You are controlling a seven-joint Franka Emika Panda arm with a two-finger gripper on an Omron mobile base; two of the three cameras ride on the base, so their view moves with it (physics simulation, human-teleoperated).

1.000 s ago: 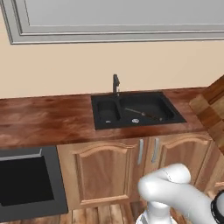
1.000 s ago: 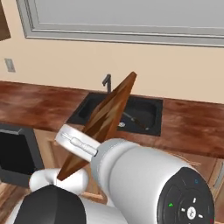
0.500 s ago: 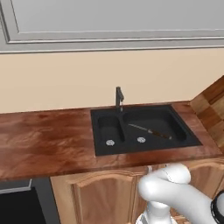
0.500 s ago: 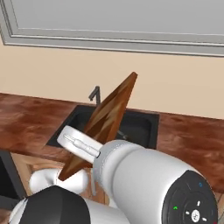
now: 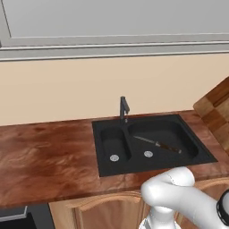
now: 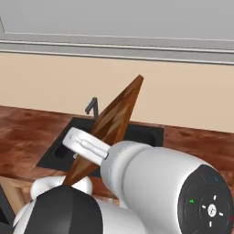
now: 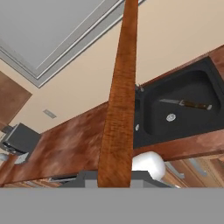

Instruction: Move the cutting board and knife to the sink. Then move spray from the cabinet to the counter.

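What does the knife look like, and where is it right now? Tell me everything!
The knife is slim, with a thin silver blade and a dark brownish handle. It lies flat on the bottom of the sink's larger basin, slanted, its blade pointing toward the divider beside the smaller basin and its handle toward the far side. Nothing else touches it.
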